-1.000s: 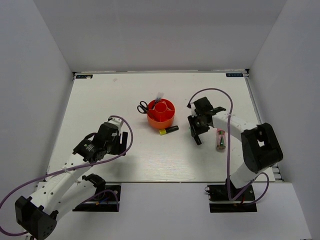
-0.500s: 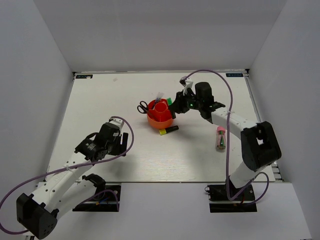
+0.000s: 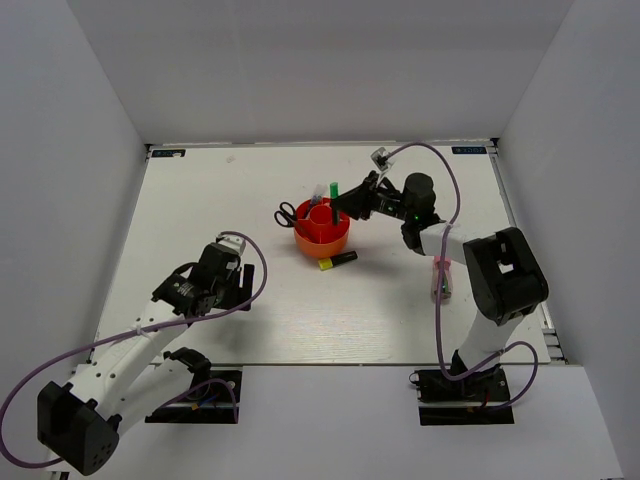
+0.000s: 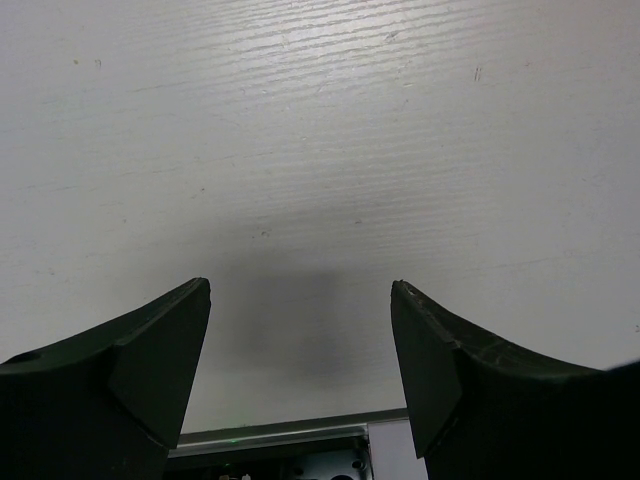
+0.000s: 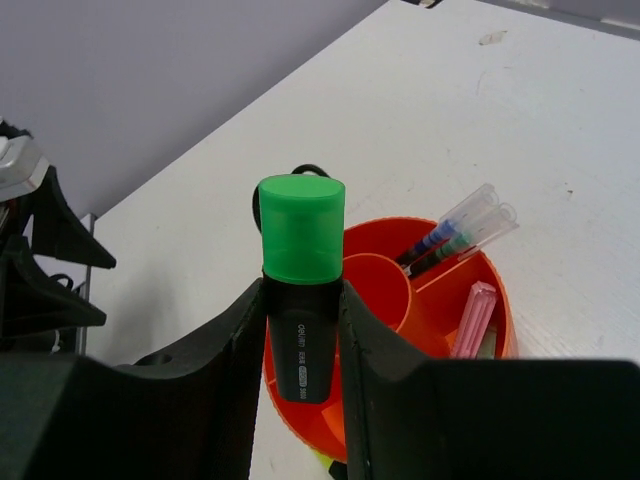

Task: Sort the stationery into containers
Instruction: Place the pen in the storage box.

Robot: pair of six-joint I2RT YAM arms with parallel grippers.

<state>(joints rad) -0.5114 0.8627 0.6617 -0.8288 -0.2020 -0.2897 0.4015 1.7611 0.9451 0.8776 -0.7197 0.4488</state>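
Between the fingers of the right gripper (image 5: pixel 302 345) stands a black marker with a green cap (image 5: pixel 302 290), clamped by its body with the cap end sticking out past the fingertips. Just beyond the jaws sits the round red-orange organizer (image 5: pixel 498 300). The marker's dark body overlaps its near rim in the wrist view, and whether the two touch cannot be told. Inside the organizer, past the central cup, two clear pens (image 5: pixel 455 232) lean in a ring compartment, and a pink highlighter (image 5: pixel 473 318) lies in the compartment beside them. From above, the right gripper (image 3: pixel 345 205) reaches in from the organizer's right side, holding the marker (image 3: pixel 336 195) over its far right edge. Farther out, black-handled scissors (image 3: pixel 287 213) stand in the organizer with their handles sticking out over its left side, and a yellow-capped marker (image 3: pixel 338 260) rests on the table just in front of it. Well back from these jaws, beside the right arm, lies a pink-capped tube (image 3: pixel 440 278). On the other side, the left gripper (image 4: pixel 300 290) has its jaws spread apart with nothing between them, over bare white table (image 4: pixel 300 120), well apart from the organizer.
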